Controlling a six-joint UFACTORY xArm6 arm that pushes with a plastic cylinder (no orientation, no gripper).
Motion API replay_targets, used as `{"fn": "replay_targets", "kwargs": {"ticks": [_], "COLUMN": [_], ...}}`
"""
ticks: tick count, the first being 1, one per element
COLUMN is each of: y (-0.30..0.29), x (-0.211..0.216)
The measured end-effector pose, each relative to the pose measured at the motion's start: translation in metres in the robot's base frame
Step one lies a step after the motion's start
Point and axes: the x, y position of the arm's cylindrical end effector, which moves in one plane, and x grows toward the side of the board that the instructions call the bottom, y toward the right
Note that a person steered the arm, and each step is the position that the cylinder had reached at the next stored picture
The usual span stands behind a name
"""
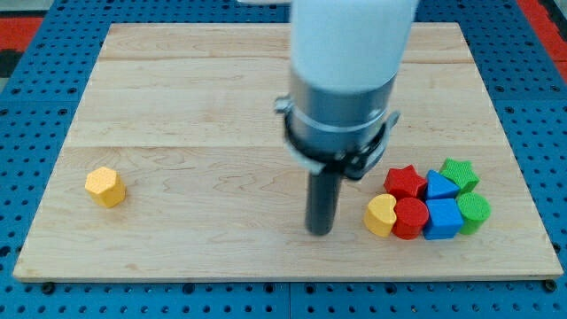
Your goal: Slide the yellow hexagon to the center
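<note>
The yellow hexagon [105, 187] sits alone near the view's left edge of the wooden board [195, 97], a little below mid-height. My tip [320, 231] rests on the board right of centre, low in the view. It is far to the right of the yellow hexagon and just left of a cluster of blocks, not touching any of them.
A cluster at the view's lower right holds a yellow heart [381, 215], a red cylinder [410, 218], a red star [405, 182], two blue blocks [442, 218] [440, 185], a green star [461, 174] and a green cylinder [474, 211]. The arm's white and grey body [345, 71] hides the board's upper centre.
</note>
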Motion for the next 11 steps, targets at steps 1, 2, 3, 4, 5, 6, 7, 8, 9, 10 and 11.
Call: {"fn": "replay_targets", "kwargs": {"ticks": [1, 2, 3, 4, 5, 6, 7, 8, 9, 10, 11], "y": [-0.064, -0.163, -0.246, -0.280, -0.279, -0.265, -0.237, -0.199, -0.162, -0.158, -0.124], "x": [0.032, 0.034, 0.013, -0.028, -0.050, -0.054, -0.061, -0.075, -0.097, -0.126, -0.134]}}
